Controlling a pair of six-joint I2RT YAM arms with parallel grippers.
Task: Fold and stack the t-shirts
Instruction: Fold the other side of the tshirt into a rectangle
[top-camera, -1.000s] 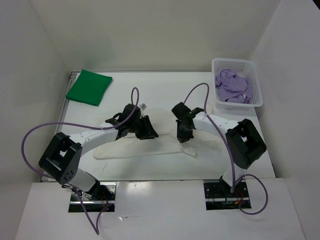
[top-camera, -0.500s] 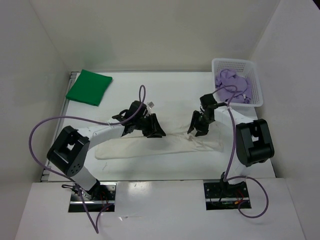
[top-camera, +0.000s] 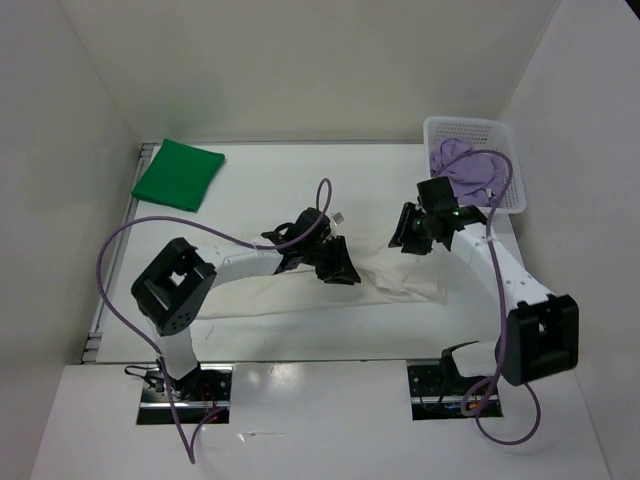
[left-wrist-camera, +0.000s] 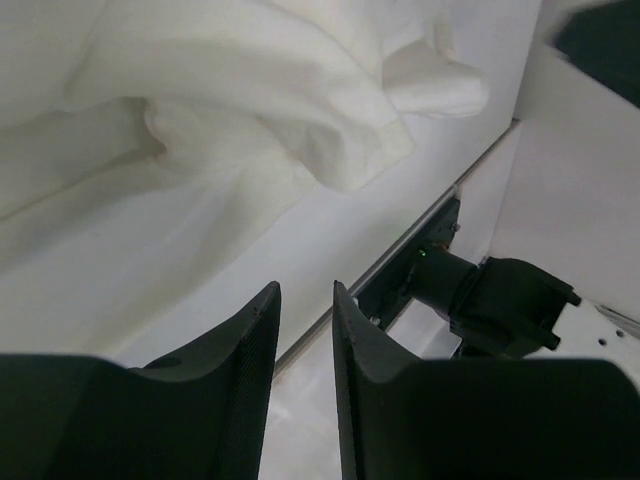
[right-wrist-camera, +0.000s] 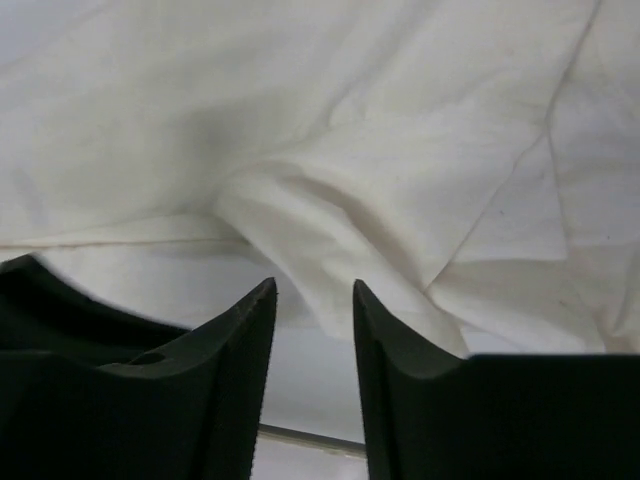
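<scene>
Judging by the layout, the white shirt (top-camera: 260, 295) is the one being folded. It is lying as a long creased band on the table (top-camera: 280, 190), under and just ahead of both tools. The green shirt (top-camera: 178, 175) is sitting folded well off to the far left of the left tool (top-camera: 338, 268). The purple shirt (top-camera: 465, 170) is lying crumpled in the basket (top-camera: 468, 122) just beyond the right tool (top-camera: 412, 228).

Both tools are hanging over the cloth with their fingers narrowly apart and nothing between them. The next move likely calls for the right tool alone to reach back to the band near the left tool and close briefly, while the left tool stays almost where it is.

The top view is giving the whole layout but hiding the finger gaps. The left wrist view is showing the left tool (left-wrist-camera: 305, 300) empty, with a bunched lobe of the white shirt (left-wrist-camera: 250, 120) ahead of it. The right wrist view is showing the right tool (right-wrist-camera: 313, 295) empty, with a raised fold of the white shirt (right-wrist-camera: 400, 150) right before its tips.
</scene>
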